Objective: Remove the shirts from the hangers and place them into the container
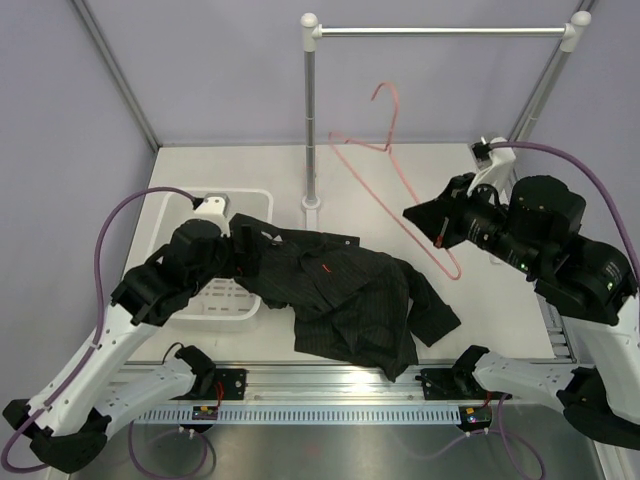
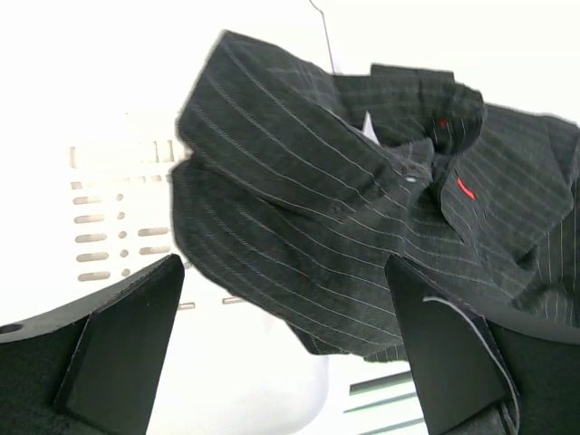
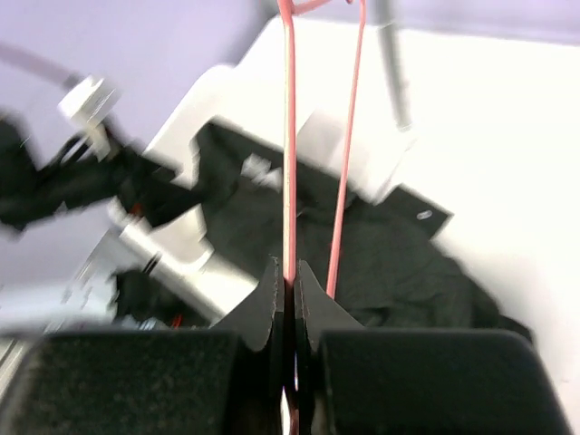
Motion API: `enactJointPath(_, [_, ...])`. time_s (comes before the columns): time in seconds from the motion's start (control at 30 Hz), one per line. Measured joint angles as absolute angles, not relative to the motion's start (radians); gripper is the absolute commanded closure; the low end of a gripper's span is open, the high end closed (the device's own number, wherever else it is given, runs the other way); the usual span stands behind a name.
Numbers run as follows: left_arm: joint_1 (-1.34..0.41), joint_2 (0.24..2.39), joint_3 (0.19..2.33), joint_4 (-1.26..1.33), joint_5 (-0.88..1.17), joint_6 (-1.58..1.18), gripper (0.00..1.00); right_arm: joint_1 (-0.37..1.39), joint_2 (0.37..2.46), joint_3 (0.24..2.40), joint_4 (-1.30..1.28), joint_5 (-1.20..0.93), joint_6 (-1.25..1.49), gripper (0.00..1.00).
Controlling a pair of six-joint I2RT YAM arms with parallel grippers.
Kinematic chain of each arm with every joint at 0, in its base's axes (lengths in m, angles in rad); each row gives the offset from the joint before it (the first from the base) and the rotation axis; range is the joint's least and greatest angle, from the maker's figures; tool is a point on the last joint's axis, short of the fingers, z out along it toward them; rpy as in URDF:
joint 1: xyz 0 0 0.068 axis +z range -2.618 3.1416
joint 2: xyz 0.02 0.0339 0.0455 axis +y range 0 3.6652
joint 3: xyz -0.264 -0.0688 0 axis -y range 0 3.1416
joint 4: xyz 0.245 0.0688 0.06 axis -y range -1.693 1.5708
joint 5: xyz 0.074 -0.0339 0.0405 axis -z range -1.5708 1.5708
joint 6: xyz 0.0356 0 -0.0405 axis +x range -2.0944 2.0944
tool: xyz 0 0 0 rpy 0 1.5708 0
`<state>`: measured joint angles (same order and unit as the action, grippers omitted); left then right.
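The black pinstriped shirt (image 1: 350, 300) lies crumpled on the table, off the hanger, its left part draped over the right rim of the white container (image 1: 225, 318). My left gripper (image 1: 248, 245) hovers over that rim, at the shirt's collar end. In the left wrist view, the left gripper (image 2: 290, 340) is open, with shirt (image 2: 344, 199) cloth and the basket (image 2: 109, 217) beyond its fingers and nothing between them. My right gripper (image 1: 420, 222) holds the bare pink hanger (image 1: 389, 130) up in the air, right of the shirt. The right wrist view shows the right gripper (image 3: 290, 281) shut on one hanger wire (image 3: 289, 136).
A metal rail (image 1: 440, 32) on a post (image 1: 312, 110) with white joints spans the back of the table, behind the lifted hanger. Pale lavender walls close in the left, the back and the right. A slotted mounting track (image 1: 330, 412) runs along the near edge.
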<state>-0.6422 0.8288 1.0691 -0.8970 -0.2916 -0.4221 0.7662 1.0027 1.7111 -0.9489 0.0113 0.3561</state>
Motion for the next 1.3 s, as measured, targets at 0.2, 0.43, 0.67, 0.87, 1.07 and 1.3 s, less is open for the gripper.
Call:
enactJointPath(0.2, [-0.642,0.837,1.085,-0.913,-0.366,-0.427,0.01,0.767,1.17,1.94,-1.005,0.32,0.363,1.0])
enactJointPath(0.43, [-0.624,0.962,1.088,-0.904,-0.374,-0.422,0.01,0.743,1.385,2.091,-1.011,0.457,0.33,1.0])
enactJointPath(0.67, [-0.515,1.036,1.087,-0.85,-0.292,-0.396,0.01,0.556,1.525,2.154,-0.995,0.418,0.289,1.0])
enactJointPath(0.87, [-0.469,1.044,1.087,-0.813,-0.241,-0.377,0.07,0.44,1.544,2.203,-0.978,0.362,0.273,1.0])
enactJointPath(1.07, [-0.461,1.056,1.086,-0.794,-0.204,-0.37,0.43,0.417,1.546,2.204,-0.941,0.327,0.268,1.0])
enactJointPath(1.3, [-0.457,1.058,1.085,-0.781,-0.175,-0.364,1.0,0.386,1.567,2.196,-0.928,0.295,0.267,1.0])
